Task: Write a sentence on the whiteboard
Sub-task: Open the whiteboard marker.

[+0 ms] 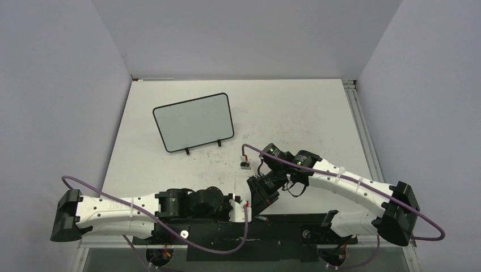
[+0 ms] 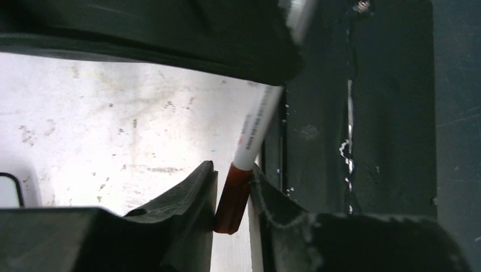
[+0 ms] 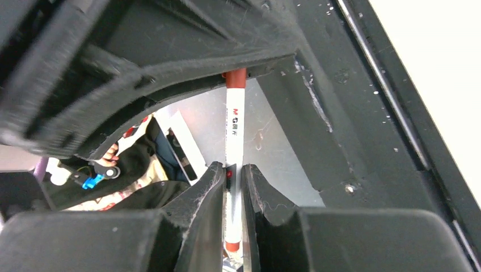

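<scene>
Jaws of the left gripper [image 2: 232, 187] pinch the red cap [image 2: 231, 204] of the pen [image 2: 255, 127] while those of the right gripper [image 3: 232, 181] clamp its barrel [image 3: 235, 122], likely so a pull apart uncaps it; the whiteboard [image 1: 194, 122] stands blank, well apart on the far left tabletop [image 1: 295, 113]

Scuffed white table [image 1: 295, 113], whiteboard [image 1: 194, 122] standing far-left
</scene>
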